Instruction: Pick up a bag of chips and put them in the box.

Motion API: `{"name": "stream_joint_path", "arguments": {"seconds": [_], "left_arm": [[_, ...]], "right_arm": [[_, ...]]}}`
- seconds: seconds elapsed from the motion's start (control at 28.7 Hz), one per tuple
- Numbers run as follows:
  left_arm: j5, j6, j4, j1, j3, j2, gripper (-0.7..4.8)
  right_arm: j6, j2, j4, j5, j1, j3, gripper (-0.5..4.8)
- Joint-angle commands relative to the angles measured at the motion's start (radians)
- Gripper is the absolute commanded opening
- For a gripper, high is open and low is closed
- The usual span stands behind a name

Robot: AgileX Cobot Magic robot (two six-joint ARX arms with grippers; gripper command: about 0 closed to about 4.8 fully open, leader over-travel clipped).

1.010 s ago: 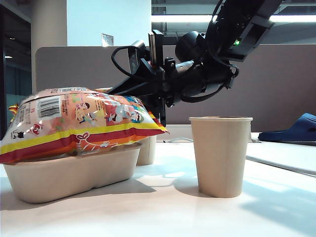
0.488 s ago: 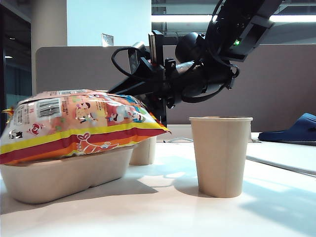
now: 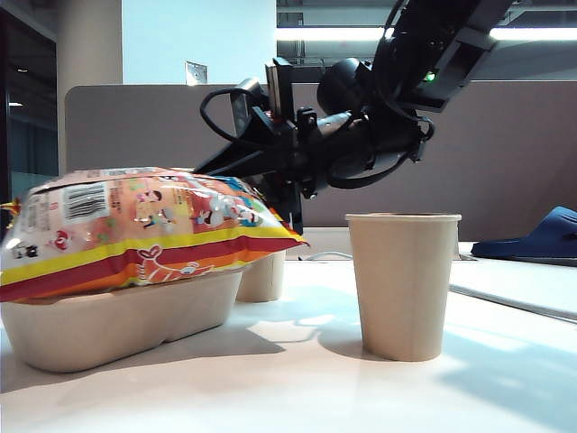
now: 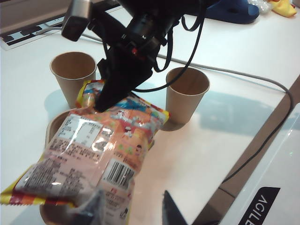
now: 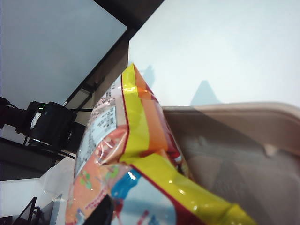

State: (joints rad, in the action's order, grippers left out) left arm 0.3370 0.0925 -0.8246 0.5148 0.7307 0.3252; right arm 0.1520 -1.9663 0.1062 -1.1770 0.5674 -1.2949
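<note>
The bag of chips (image 3: 135, 225), pink-orange with yellow and red stripes, lies lengthwise on top of the beige box (image 3: 117, 320) at the left. My right gripper (image 3: 290, 206) reaches in from the upper right to the bag's right end. In the left wrist view its black fingers (image 4: 104, 96) sit on the far end of the bag (image 4: 103, 154). In the right wrist view one dark finger (image 5: 104, 212) lies against the bag (image 5: 140, 140) above the box (image 5: 234, 154); the other finger is hidden. My left gripper (image 4: 131, 213) hangs open above the bag's near end, holding nothing.
A tall beige paper cup (image 3: 403, 284) stands right of the box, and another (image 3: 266, 275) stands behind the bag's tip. The left wrist view shows both cups (image 4: 72, 70) (image 4: 186, 91) flanking the bag. A blue slipper (image 3: 541, 236) lies at the far right.
The bag has sunk lower and settled flatter onto the box, and the box has shifted slightly left. The right gripper has barely moved.
</note>
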Motion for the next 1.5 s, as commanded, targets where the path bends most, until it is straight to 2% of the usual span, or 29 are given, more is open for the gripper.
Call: {"name": "stream_joint_path", "arguments": {"seconds": [0.03, 0.35, 1.01, 1.08, 1.32, 1.43, 1.5], "left_arm": [[0.027, -0.004, 0.026, 0.001, 0.003, 0.000, 1.57], [0.047, -0.022, 0.026, 0.001, 0.003, 0.000, 1.57], [0.084, -0.042, 0.027, 0.001, 0.003, 0.000, 1.57], [0.095, -0.045, 0.027, 0.001, 0.003, 0.000, 1.57], [0.098, -0.049, 0.027, 0.001, 0.003, 0.000, 1.57], [0.098, -0.049, 0.026, 0.001, 0.003, 0.000, 1.57], [0.098, -0.049, 0.026, 0.001, 0.003, 0.000, 1.57]], "right_arm": [[-0.002, 0.005, -0.010, 0.035, 0.014, -0.008, 0.95], [-0.002, 0.005, -0.017, 0.085, 0.015, -0.008, 0.95], [-0.002, 0.004, -0.006, 0.105, 0.040, -0.007, 0.97], [-0.003, 0.004, -0.005, 0.110, 0.040, -0.007, 1.22], [-0.003, 0.004, -0.005, 0.110, 0.040, -0.008, 1.23], [-0.003, 0.004, -0.005, 0.111, 0.040, -0.007, 1.58], [-0.003, 0.004, -0.005, 0.124, 0.040, -0.007, 1.60]]}}
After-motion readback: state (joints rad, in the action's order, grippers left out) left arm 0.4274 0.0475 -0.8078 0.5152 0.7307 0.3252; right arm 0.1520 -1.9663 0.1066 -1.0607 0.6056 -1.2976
